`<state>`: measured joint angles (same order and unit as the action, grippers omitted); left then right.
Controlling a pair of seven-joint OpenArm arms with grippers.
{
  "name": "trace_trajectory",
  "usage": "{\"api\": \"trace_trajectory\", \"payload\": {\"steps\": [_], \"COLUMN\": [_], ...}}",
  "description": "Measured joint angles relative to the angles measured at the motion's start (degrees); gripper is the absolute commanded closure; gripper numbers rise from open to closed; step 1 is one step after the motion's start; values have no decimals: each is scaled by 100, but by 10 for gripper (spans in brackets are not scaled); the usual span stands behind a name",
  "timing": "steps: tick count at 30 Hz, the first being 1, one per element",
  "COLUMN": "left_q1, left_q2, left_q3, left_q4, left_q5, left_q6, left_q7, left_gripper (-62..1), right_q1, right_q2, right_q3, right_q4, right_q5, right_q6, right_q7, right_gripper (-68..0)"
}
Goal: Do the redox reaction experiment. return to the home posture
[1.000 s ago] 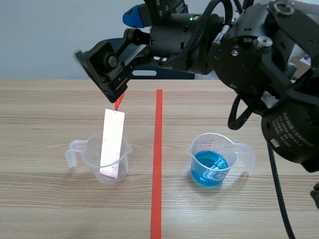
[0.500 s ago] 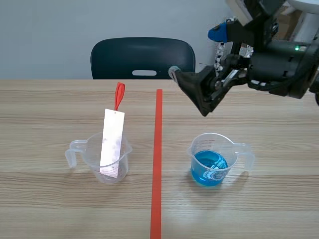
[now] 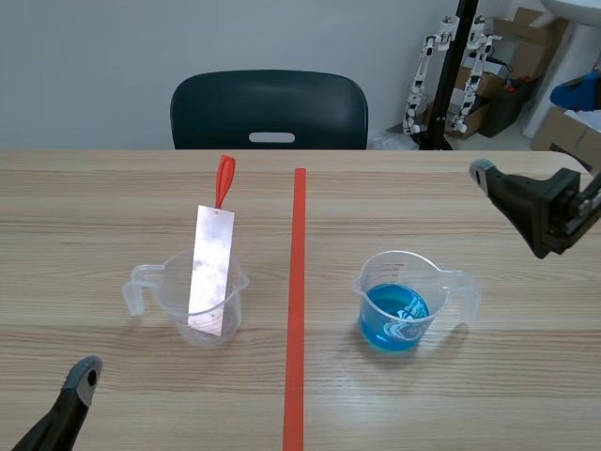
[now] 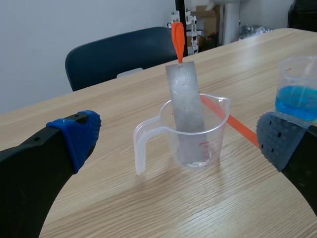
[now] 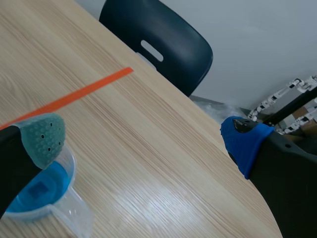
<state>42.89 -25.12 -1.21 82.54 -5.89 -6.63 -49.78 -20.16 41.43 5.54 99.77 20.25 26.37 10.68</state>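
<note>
The desk (image 3: 94,197) is pale wood-grain laminate, smooth with a faint sheen, crossed by a matt orange-red tape line (image 3: 297,310). At nine o'clock of that line a clear, glossy plastic beaker (image 3: 172,291) holds a dull grey metal strip (image 3: 211,268), matt and blotched pinkish, topped by a smooth orange-red tag (image 3: 224,180); at three o'clock a second beaker (image 3: 399,268) of the same clear plastic holds glossy blue liquid (image 3: 394,319). The chair (image 3: 268,108) at twelve o'clock is smooth dark moulded plastic, and the fingers (image 4: 29,173) are matt black with soft dotted pads (image 4: 77,136).
</note>
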Motion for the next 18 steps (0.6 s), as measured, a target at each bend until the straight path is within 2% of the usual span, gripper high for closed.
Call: {"api": "trace_trajectory", "payload": {"steps": [3,7,11,15,18], "left_q1": [9,31,160,188,188], "left_q2": [-55,-184,-236,-236,-236], "left_q3": [-50,-262,-564,-769,-782], "left_q4": [437,946,1453,1794,1963], "left_q5": [2,2,4,2,4], "left_q6": [-125,-629,-1178,-1438,-1464], "left_q7": [472,935,1349,1749,1742], "left_gripper": [-623,-623,-623,-623,-623], "right_q1": [-455,-970,-1469,-2026,-2468], "right_q2": [33,31,31,31,33], "right_q3": [472,988,1436,1759,1934], "right_q4": [0,0,103,564,990], "right_q5": [-72,-70,79,326,446], "right_q6": [-4,-4,-11,-426,-782], "right_q7": [138,608,704,485,232], "right_gripper": [-679,-679,-679,-679,-679]}}
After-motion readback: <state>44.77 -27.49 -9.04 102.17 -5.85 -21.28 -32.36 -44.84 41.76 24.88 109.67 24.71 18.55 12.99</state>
